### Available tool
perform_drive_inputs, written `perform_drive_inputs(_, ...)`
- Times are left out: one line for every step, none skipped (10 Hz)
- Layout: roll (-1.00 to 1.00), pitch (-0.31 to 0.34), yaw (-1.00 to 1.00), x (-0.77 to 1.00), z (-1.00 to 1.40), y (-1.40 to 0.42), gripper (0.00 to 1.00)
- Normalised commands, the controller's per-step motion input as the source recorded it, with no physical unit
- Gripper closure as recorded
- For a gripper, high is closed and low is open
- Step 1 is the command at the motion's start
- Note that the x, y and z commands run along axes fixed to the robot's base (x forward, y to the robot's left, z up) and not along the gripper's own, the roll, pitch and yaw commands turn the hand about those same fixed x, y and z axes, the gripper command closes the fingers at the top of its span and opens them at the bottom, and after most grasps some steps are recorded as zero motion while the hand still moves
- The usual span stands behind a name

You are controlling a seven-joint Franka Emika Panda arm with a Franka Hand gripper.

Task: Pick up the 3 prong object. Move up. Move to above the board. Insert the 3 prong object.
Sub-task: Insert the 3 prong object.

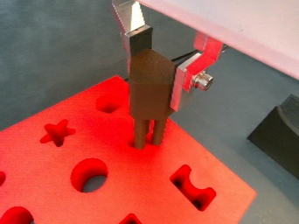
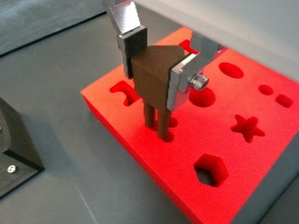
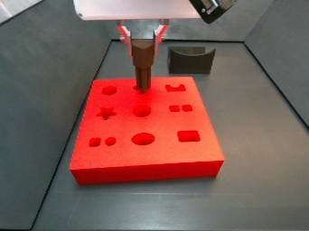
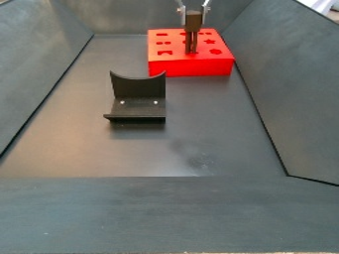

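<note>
My gripper (image 1: 162,66) is shut on the 3 prong object (image 1: 149,92), a brown peg with a blocky head and thin prongs pointing down. It holds the peg upright over the board (image 1: 65,171), a flat red slab with shaped recesses. The prong tips meet the board at a recess in the middle of one edge row, between a hexagonal recess and a U-shaped one. How deep they sit cannot be told. The gripper (image 2: 158,70), peg (image 2: 152,87) and board (image 2: 233,162) also show in the other wrist view. In both side views the gripper (image 3: 143,34) (image 4: 193,14) stands above the board (image 3: 145,131) (image 4: 212,62).
The dark fixture (image 3: 191,60) stands on the grey floor beyond the board, and it shows nearer the camera in a side view (image 4: 135,97). Sloping dark walls (image 4: 54,69) enclose the floor on both sides.
</note>
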Motion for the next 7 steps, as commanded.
perform_drive_inputs(0.00, -0.026, 0.02, -0.01, -0.09, 0.00, 1.00)
perform_drive_inputs(0.00, -0.043, 0.01, -0.11, -0.24, 0.00, 1.00)
perform_drive_inputs(0.00, -0.056, 0.02, -0.12, -0.30, 0.00, 1.00)
perform_drive_inputs(0.00, -0.086, 0.01, -0.01, -0.33, -0.09, 1.00)
perform_drive_inputs(0.00, -0.113, 0.00, 0.00, -0.35, -0.14, 1.00)
perform_drive_inputs(0.00, -0.101, 0.00, -0.06, -0.41, -0.12, 1.00)
perform_drive_inputs(0.00, -0.130, 0.00, -0.07, -0.44, -0.12, 1.00)
